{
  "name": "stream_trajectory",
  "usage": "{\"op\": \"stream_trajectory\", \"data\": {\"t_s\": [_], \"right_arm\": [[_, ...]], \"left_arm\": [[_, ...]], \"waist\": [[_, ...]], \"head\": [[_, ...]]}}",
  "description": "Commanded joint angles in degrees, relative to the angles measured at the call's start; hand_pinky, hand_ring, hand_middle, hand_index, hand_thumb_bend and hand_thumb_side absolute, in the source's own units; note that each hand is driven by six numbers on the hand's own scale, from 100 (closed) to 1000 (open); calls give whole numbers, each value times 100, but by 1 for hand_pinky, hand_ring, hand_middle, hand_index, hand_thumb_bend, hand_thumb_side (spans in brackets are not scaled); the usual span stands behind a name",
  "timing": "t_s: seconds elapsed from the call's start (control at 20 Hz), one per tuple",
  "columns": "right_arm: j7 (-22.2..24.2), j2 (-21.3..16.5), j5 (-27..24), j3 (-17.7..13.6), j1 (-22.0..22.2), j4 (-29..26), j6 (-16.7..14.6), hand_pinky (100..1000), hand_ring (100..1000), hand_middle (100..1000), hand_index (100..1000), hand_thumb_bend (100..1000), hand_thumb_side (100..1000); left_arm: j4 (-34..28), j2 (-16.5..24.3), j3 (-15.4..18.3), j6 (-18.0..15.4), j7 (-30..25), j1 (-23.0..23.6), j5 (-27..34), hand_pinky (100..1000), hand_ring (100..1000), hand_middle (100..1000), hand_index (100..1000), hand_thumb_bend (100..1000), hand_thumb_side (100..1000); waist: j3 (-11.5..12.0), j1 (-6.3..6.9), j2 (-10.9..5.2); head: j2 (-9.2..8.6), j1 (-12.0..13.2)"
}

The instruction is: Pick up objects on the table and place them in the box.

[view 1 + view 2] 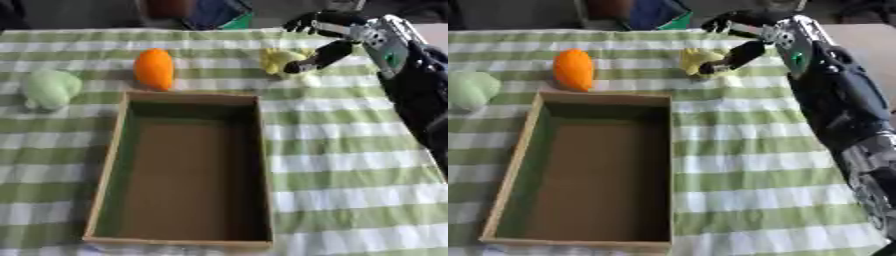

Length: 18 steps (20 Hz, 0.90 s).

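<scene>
Nearest, the open brown cardboard box (184, 170) sits empty on the green-and-white checked tablecloth (350, 165). Beyond it lie a pale green soft toy (48, 87) and an orange oval toy (154, 68). Farthest, the right hand (750, 37) spreads wide over a small yellow toy (699, 60), thumb close; closing comes next, then carrying it boxward

My right arm (833, 100) is bulky and black along the frame's right side. My right hand (337, 37) has black fingers, a silver wrist and a small green patch.
</scene>
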Motion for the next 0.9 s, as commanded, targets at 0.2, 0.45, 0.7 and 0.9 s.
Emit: {"op": "stream_trajectory", "data": {"t_s": [0.2, 0.45, 0.7, 0.9], "right_arm": [[-226, -83, 384, -131, -98, 53, 324, 817, 903, 857, 1000, 680, 755], [-431, -122, 586, -258, -93, 109, 552, 815, 901, 855, 1000, 655, 755], [-407, -119, 723, -276, -89, 167, 591, 811, 900, 850, 1000, 610, 721], [-381, -103, 733, -299, -91, 178, 607, 799, 887, 816, 959, 500, 717]], "left_arm": [[-122, 53, -11, -11, -54, -61, 16, 494, 707, 665, 733, 100, 969], [-122, 40, -10, -22, -84, -88, 1, 494, 708, 665, 732, 100, 972], [-122, 10, -4, -20, -109, -101, -16, 495, 709, 666, 732, 100, 976], [-122, -4, -7, -15, -128, -123, -23, 495, 710, 666, 731, 100, 978]], "waist": [[49, 0, -27], [91, -9, 79], [110, -4, 156], [118, -12, 199]], "head": [[-124, -56], [-184, -99], [-188, -103], [-197, -111]]}}
